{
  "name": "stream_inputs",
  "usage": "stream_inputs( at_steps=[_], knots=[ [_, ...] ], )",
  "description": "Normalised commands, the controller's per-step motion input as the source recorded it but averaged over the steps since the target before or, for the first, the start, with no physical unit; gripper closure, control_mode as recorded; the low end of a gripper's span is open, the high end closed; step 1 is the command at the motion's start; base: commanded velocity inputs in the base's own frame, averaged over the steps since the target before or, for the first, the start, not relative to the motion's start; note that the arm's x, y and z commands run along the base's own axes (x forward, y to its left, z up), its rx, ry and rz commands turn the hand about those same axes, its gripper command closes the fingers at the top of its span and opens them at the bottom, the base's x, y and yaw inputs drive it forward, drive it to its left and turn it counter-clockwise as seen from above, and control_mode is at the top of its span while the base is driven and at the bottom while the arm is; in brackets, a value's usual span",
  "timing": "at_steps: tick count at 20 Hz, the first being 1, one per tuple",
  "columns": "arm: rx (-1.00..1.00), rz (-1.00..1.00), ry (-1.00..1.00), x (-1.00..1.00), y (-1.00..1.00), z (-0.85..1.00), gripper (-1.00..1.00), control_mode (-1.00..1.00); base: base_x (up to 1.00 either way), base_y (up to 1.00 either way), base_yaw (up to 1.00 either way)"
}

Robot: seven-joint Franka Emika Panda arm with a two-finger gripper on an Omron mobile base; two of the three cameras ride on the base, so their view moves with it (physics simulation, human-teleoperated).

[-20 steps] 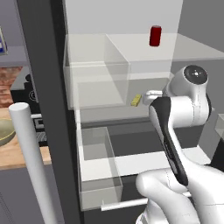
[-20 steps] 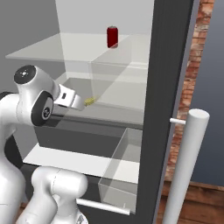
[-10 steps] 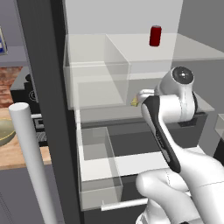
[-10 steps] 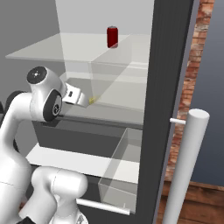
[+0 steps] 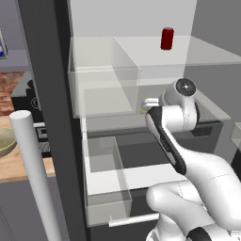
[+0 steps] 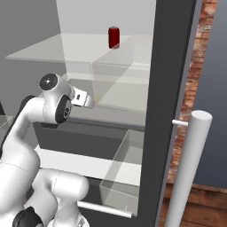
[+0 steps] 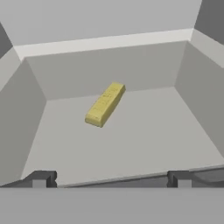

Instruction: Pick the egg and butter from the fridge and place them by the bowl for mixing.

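Two-finger gripper (image 7: 111, 178): small dark finger tips set wide apart, nothing between them, aimed into a clear-walled drawer.
Butter (image 7: 105, 104): flat, pale yellow rectangular block with a finely ribbed top; lies diagonally on the smooth grey drawer floor, ahead of the tips, untouched.
White arm with dark joints (image 5: 175, 123): elbow bent, wrist reaching level into the middle shelf.
Fridge (image 5: 46, 84): tall dark-grey cabinet, white interior, glass shelves, pale cylindrical bar handle (image 5: 34, 172).
Red cylindrical can (image 5: 167, 38): upright, top shelf.
Olive-beige glossy bowl (image 5: 6, 142): on the wooden counter, left of the fridge.
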Motion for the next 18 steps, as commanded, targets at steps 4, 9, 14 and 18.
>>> stream_inputs(
  at_steps=[4,9,14,18],
  knots=[
    [0.00,0.03,0.00,0.45,0.00,-0.13,-1.00,-1.00,0.00,0.00,0.00],
    [-0.03,0.01,0.00,0.44,0.00,-0.15,-1.00,-1.00,0.00,0.00,0.00],
    [-0.04,0.00,0.01,0.41,0.00,-0.18,-1.00,-1.00,0.00,0.00,0.00],
    [-0.01,0.00,0.07,0.38,0.00,-0.22,-1.00,-1.00,0.00,0.00,0.00]
  ],
)
